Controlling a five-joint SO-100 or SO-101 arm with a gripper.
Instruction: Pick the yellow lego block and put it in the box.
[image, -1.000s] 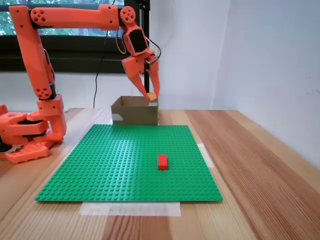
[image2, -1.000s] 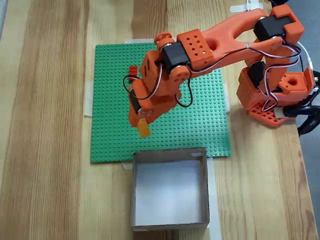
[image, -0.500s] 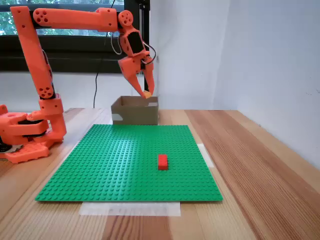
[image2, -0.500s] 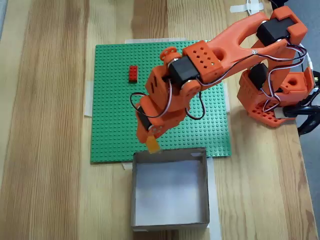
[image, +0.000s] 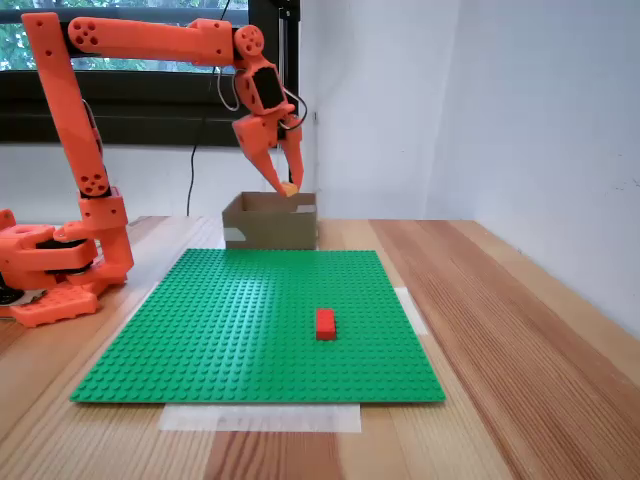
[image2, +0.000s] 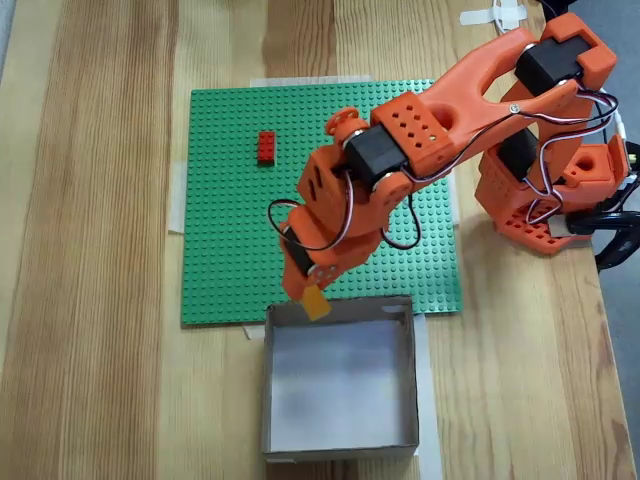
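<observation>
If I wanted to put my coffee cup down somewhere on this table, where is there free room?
Bare wood lies left of the green baseplate in the view from above. The box is crowded: the hand holds the yellow lego block over its rim.

My hand hangs above the box, pinching the yellow lego block at its tips, just over the box's top edge. The box sits on the table at the far end of the green baseplate. A red brick lies on the baseplate, nearer the camera.
</observation>
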